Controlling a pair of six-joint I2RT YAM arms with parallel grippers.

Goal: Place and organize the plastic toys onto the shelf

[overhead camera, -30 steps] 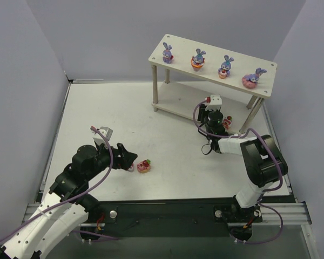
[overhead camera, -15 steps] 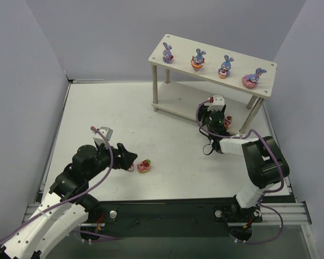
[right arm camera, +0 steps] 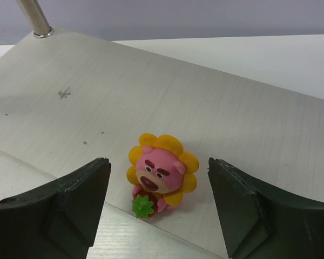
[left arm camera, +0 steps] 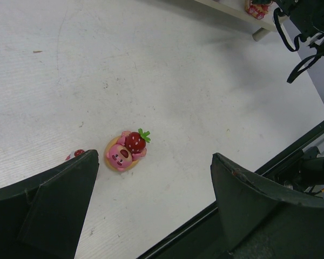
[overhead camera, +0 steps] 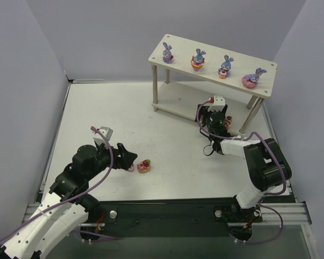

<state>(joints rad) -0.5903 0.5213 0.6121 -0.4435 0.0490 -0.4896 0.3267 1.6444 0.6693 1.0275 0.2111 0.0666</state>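
pink bear toy [right arm camera: 161, 175] in yellow petals stands between parted jaws of right end effector [right arm camera: 157, 165]

Pink plastic bear toy with red strawberry [left arm camera: 127, 151] lies on the white table [left arm camera: 205, 91] — just ahead of the left gripper's [left arm camera: 154, 172] spread fingers.

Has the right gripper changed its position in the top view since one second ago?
Yes. The right gripper shifted slightly to the right, toward the front right leg of the pale wooden shelf, and its jaws opened.
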